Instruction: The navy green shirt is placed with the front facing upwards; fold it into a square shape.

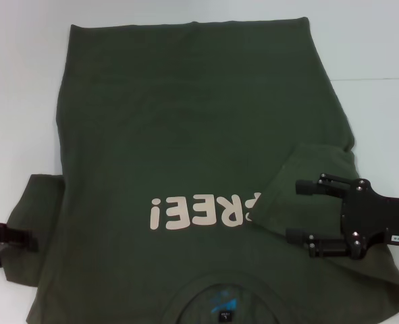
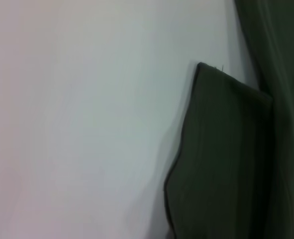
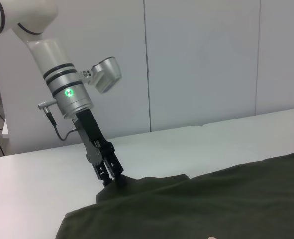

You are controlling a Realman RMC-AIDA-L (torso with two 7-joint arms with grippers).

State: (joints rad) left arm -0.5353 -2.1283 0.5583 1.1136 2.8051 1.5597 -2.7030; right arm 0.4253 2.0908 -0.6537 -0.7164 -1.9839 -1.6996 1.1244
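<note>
Right gripper [image 1: 299,212]: black, two rod-like fingers w/ round screws, flat black plate, small white label strip. Left gripper [image 3: 110,179]: black, on black link below silver wrist w/ black bands, green LED, grey camera module, thin black cable; white upper arm.

Bare table all around the cloth

Beyond the left gripper [image 3: 109,180] lies open white table [image 2: 77,129]; under the right gripper [image 1: 300,211] spreads the navy green shirt [image 1: 185,121] (sleeve folded inward).

A dark green shirt sleeve [image 2: 221,159] lies flat on the white table [image 2: 77,124].
</note>
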